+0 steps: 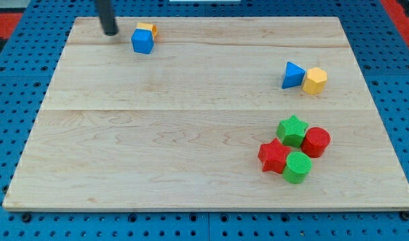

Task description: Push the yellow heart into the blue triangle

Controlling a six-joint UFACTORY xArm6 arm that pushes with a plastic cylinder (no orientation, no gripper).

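A pale wooden board (191,134) lies on a blue pegboard surface (10,100), with red showing at the view's top corners. My tip (110,32) is moving fast near the board's top-left corner; it is a bare rod end, with nothing to open or close. Just to its right sits a blue cube (142,41), with a yellow block (147,29) touching it from behind, partly hidden, its shape unclear. A yellow hexagon (314,80) lies well apart from my tip, far toward the view's right, touching the right side of the blue triangle (292,75). Which way the yellow block behind the cube points cannot be made out; the triangle's apex faces up-left. Lower right is a tight cluster: a green star (292,130), a red cylinder (316,142), a red star (274,156) and a green cylinder (298,167).
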